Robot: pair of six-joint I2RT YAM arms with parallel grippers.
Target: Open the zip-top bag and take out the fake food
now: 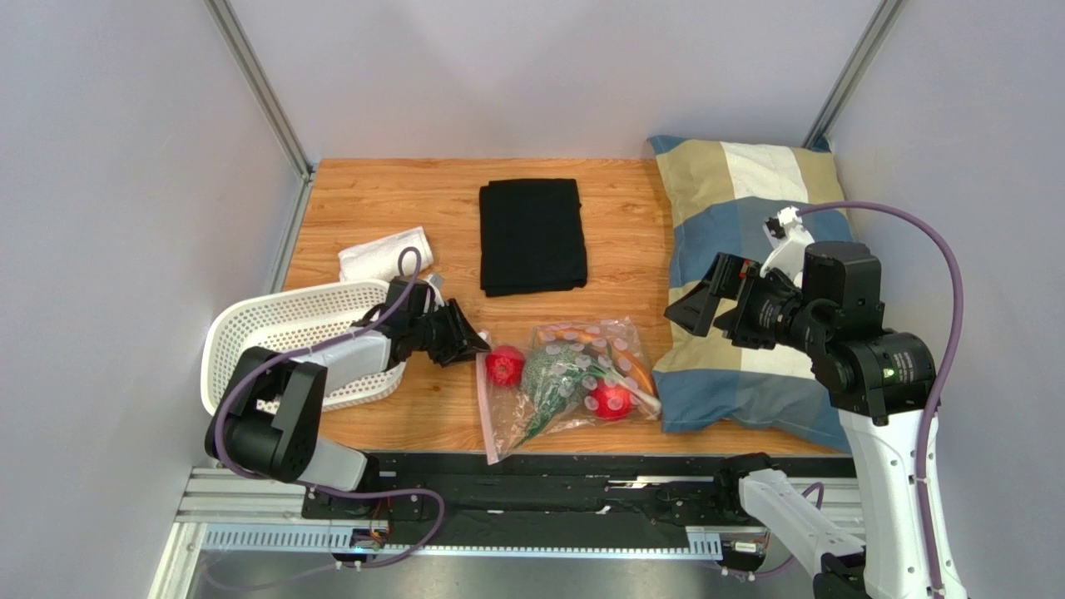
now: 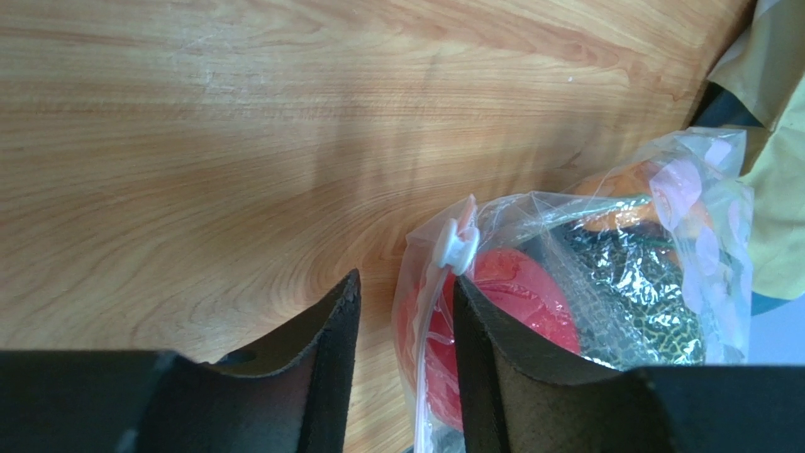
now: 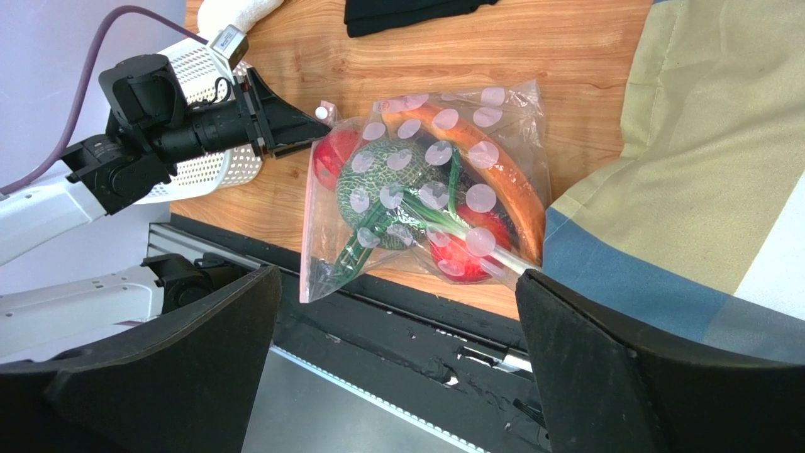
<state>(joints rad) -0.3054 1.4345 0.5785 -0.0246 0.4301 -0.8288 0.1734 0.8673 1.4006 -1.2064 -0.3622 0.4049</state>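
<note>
The zip-top bag (image 1: 569, 387) lies on the wooden table near the front edge, its pinkish zip strip facing left. Inside it show two red fruits (image 1: 504, 365) (image 1: 611, 401), a green leafy bunch (image 1: 550, 374) and an orange piece (image 1: 635, 370). My left gripper (image 1: 481, 343) is low at the bag's zip end. In the left wrist view its jaws (image 2: 406, 279) straddle the zip edge, with the white slider (image 2: 460, 247) at the right fingertip and a gap on the left. A red fruit (image 2: 529, 302) shows behind that finger. My right gripper (image 1: 685, 306) hovers wide open over the pillow, clear of the bag (image 3: 425, 189).
A white perforated basket (image 1: 281, 331) stands at the left, under my left arm. A rolled white towel (image 1: 385, 256) and a folded black cloth (image 1: 533, 235) lie further back. A striped pillow (image 1: 750, 250) fills the right side, touching the bag's right edge.
</note>
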